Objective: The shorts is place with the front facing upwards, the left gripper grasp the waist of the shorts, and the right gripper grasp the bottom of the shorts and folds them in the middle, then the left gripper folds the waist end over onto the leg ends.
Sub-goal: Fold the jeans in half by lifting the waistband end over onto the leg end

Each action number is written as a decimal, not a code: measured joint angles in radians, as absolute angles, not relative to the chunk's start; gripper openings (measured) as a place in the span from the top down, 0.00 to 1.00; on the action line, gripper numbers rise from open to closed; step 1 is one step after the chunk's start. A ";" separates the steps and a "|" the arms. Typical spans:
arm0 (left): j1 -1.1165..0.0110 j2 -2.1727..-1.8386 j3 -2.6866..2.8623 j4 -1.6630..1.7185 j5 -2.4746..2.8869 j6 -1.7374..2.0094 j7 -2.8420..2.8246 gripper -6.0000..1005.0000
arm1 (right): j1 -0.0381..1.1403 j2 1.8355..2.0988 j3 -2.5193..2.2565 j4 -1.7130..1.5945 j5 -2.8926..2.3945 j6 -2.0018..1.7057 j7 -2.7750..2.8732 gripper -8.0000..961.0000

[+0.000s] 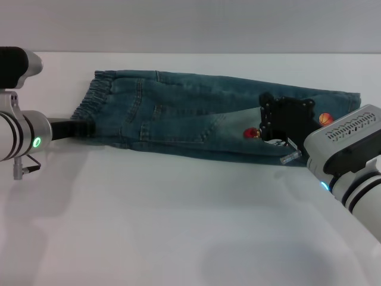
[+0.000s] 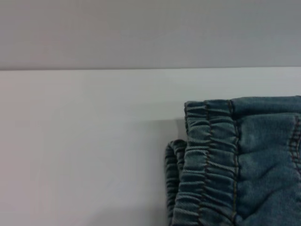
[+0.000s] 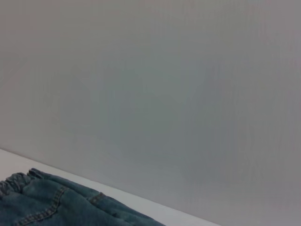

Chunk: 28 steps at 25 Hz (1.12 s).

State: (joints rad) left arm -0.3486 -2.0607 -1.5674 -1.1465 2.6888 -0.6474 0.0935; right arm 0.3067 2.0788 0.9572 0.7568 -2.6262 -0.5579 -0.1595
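Note:
The blue-green denim shorts lie lengthwise across the far part of the white table, one half lying over the other along their length. The ruffled waist is at the left and the leg ends at the right, next to an orange basketball print. My left gripper is at the near corner of the waist, touching the cloth. My right gripper sits over the lower legs and hides part of the cartoon print. The left wrist view shows the elastic waist close up. The right wrist view shows denim at its edge.
A grey wall rises behind the table's far edge, just beyond the shorts. Bare white tabletop stretches from the shorts to the near edge between the two arms.

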 joint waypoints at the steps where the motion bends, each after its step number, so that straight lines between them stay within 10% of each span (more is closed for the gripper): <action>1: -0.348 -2.061 -1.567 -1.148 2.689 -0.648 0.093 0.46 | 0.306 2.079 0.957 0.759 -2.626 -0.558 -0.160 0.99; 8: -0.338 -2.060 -1.566 -1.173 2.688 -0.663 0.086 0.78 | 0.304 2.078 0.957 0.765 -2.626 -0.549 -0.159 0.99; 28: -0.166 -2.057 -1.489 -1.589 2.598 -0.680 0.093 0.96 | 0.349 2.080 0.969 0.732 -2.626 -0.518 -0.127 0.99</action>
State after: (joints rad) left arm -0.1660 -2.0567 -1.4888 -1.5893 2.5976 -0.6798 0.0926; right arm 0.3490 2.0796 0.9695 0.7316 -2.6262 -0.5179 -0.1270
